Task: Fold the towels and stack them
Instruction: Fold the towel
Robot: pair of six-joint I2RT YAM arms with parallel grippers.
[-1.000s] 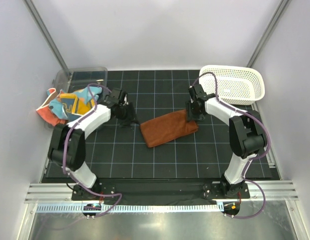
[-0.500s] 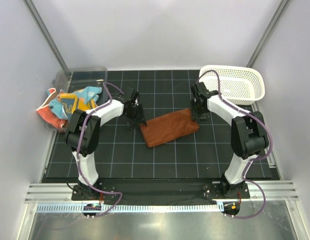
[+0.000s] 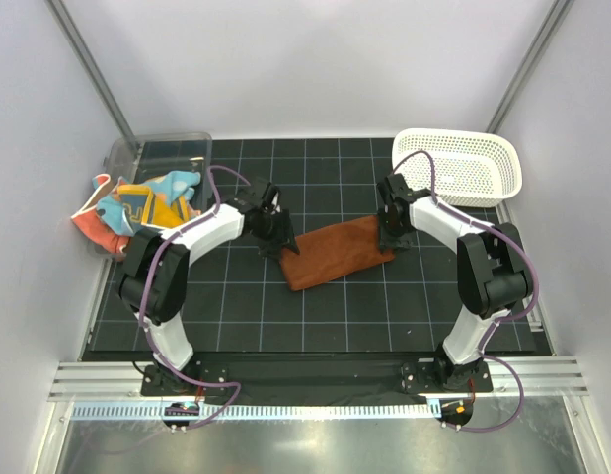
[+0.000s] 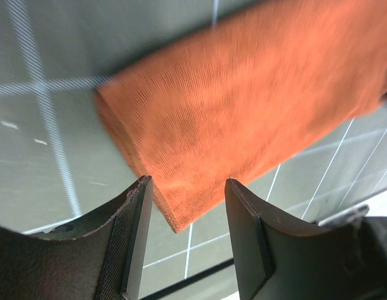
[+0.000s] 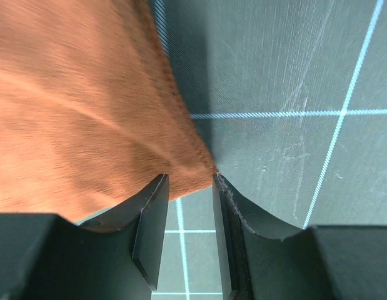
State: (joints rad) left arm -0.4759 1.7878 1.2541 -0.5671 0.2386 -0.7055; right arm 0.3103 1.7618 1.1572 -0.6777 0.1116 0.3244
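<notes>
The folded rust-brown towel lies mid-way across the surface, long axis running near-left to far-right, one corner framed by the spread left pincer, the opposite corner at the narrowly parted right pincer, gaps only the wrist views reveal.

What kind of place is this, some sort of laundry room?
Probably a robot test booth in a lab: white panel walls box in a black gridded mat, the left arm and right arm are bolted to a metal rail, and a rust-brown towel lies between them.
</notes>
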